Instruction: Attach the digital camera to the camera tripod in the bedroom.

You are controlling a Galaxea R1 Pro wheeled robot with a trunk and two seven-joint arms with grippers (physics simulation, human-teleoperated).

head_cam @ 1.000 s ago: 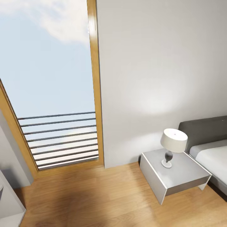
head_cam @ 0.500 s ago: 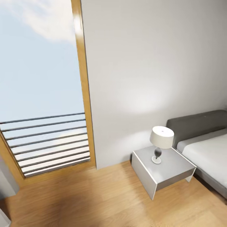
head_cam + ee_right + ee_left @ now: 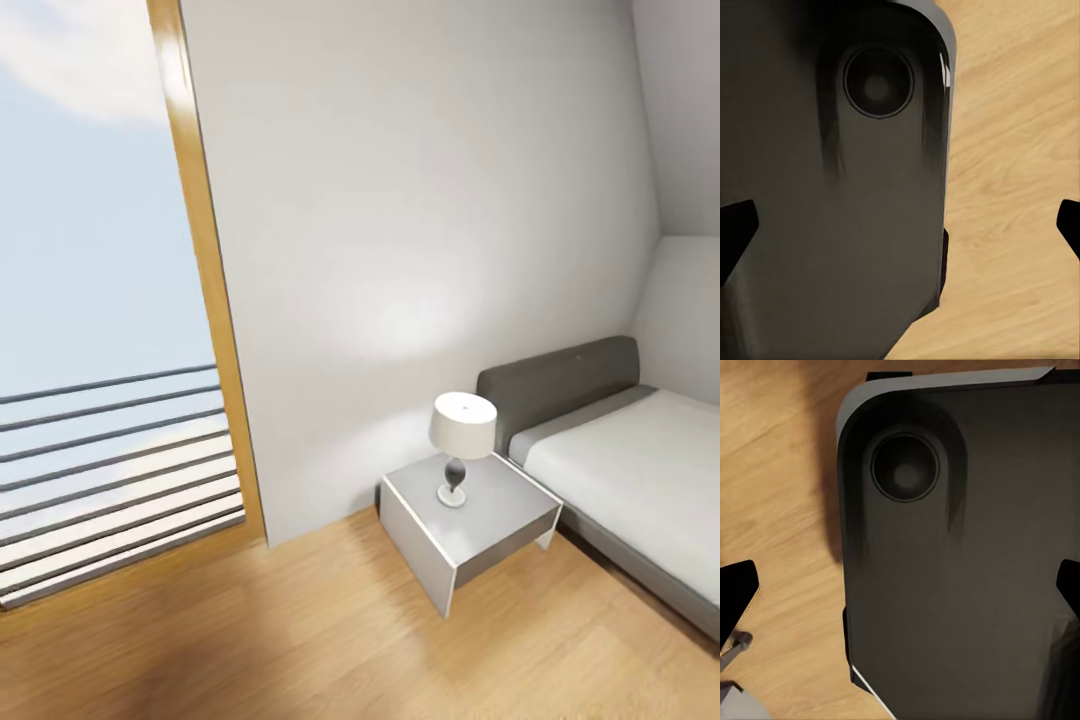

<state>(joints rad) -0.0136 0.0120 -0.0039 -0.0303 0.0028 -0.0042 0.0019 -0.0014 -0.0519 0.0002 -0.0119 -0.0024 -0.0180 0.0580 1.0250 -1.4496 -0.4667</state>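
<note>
**Swinging right across the bedroom, camera and tripod not yet in sight**

Our head view has panned right over the last second: the balcony window has slid toward the left edge, the nightstand and lamp have drifted toward the middle, and more of the bed has come in. That is our camera turning, not the furniture moving.

Starting at our grippers: the left gripper (image 3: 900, 585) hangs with its fingertips spread wide apart, nothing between them, over the dark rounded shell of our own base (image 3: 960, 555), with wooden floor (image 3: 780, 472) beside it. The right gripper (image 3: 900, 225) is likewise spread and empty above the same dark shell, floor alongside.

Farther out, ahead of both grippers, the head view takes in the window (image 3: 100, 300) with its wooden frame and railing, the pale wall, a grey nightstand (image 3: 470, 520) carrying a table lamp (image 3: 462, 440), and the bed (image 3: 620, 470) just beyond it.

We judge this a search turn: the digital camera and the camera tripod are nowhere in what we see, so we must first find them.
</note>
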